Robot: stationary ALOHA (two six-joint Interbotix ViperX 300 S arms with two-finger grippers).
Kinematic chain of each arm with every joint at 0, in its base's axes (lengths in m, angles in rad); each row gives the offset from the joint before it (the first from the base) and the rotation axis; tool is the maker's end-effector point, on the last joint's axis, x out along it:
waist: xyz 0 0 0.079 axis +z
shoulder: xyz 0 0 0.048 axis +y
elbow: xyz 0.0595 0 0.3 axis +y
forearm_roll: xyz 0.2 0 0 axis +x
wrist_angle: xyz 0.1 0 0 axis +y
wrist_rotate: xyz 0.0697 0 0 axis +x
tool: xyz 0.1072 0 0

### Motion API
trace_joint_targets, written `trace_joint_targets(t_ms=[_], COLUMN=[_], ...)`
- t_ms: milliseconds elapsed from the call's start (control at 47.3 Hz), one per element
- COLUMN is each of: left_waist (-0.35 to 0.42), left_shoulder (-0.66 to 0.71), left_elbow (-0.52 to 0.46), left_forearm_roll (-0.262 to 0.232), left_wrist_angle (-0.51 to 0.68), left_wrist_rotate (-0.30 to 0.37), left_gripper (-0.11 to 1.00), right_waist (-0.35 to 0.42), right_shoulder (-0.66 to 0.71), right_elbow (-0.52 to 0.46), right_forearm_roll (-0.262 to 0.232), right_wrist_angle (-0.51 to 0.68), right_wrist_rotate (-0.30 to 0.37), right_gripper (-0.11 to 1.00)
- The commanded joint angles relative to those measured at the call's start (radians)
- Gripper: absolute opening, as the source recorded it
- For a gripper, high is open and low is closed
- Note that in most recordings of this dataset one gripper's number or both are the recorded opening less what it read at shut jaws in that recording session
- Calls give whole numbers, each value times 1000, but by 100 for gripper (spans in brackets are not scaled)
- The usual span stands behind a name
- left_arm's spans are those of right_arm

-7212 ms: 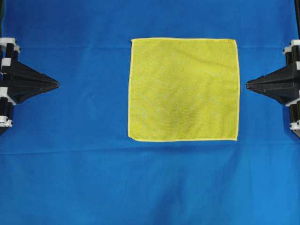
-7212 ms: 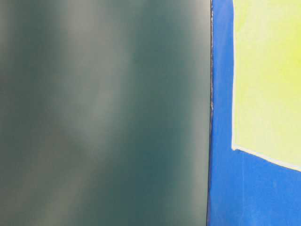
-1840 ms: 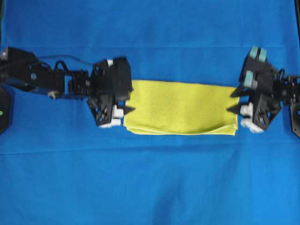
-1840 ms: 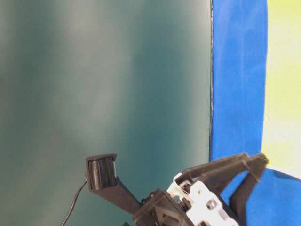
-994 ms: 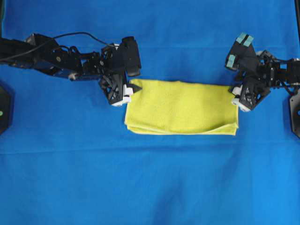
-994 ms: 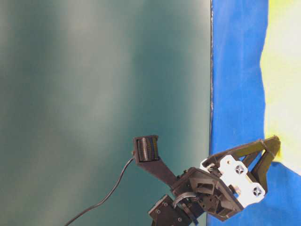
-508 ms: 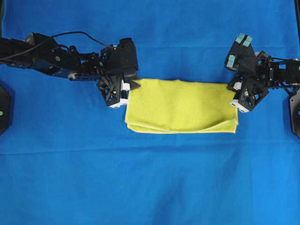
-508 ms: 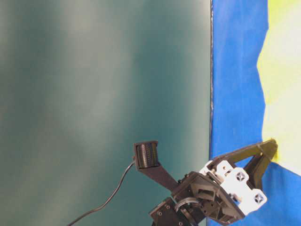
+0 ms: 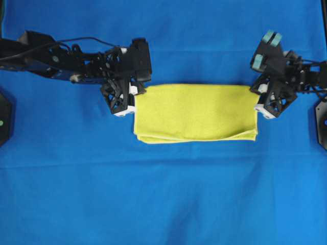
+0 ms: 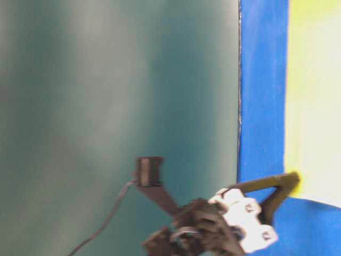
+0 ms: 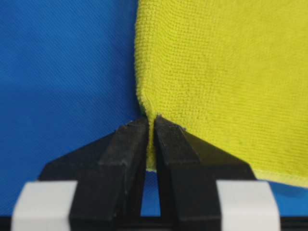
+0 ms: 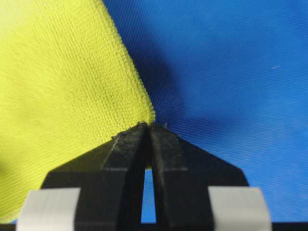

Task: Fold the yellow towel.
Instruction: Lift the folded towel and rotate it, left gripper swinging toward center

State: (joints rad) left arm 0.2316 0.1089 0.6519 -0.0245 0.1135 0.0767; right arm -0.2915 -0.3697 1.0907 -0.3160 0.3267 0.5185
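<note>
the yellow towel (image 9: 195, 112) lies on the blue counter (image 9: 163, 204) a little above the middle of the overhead view, already doubled into a band whose long axis runs from 9 o'clock to 3 o'clock. its loose layered edges show along the 6 o'clock side and the smooth edge along the 12 o'clock side.

the left gripper (image 9: 134, 94) sits at the band's 10 o'clock corner and the right gripper (image 9: 256, 95) at its 2 o'clock corner, so each arm has its own end and neither is nearer than the other. both are clenched on a pinch of the towel's corner. from each gripper the body of the cloth lies towards the middle and towards 6 o'clock, which looks to me like the setup for carrying the far edge over to the near one, or one end across to the other. i cannot say which.

the overhead view gives the whole layout but hides the fingertips under the black gripper bodies. the left wrist view shows the closed tips with a sliver of yellow hem between them, and the right wrist view shows the same at the towel's pointed corner. the table-level view is blurred and mostly blank dark wall, adding only a gripper (image 10: 290, 181) touching a towel corner.
</note>
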Motion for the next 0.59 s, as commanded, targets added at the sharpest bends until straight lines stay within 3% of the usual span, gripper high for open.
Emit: trace_joint_targets(t_ms=[0, 317, 571], left_waist=[-9, -38, -61], left_shoulder=[-83, -225, -249], left_elbow=[-29, -77, -81], left_forearm_roll=[2, 2, 2], left_wrist_angle=[46, 153, 152], left_wrist_rotate=[-8, -11, -12], left_gripper=[2, 2, 2], right_waist=[-3, -3, -3], right_shoulder=[-86, -324, -359], right_elbow=[-31, -84, -83], right_forearm_roll=[-3, -6, -6], right_wrist_angle=[52, 198, 198], right_wrist_rotate=[-5, -9, -3], right_gripper=[2, 2, 2])
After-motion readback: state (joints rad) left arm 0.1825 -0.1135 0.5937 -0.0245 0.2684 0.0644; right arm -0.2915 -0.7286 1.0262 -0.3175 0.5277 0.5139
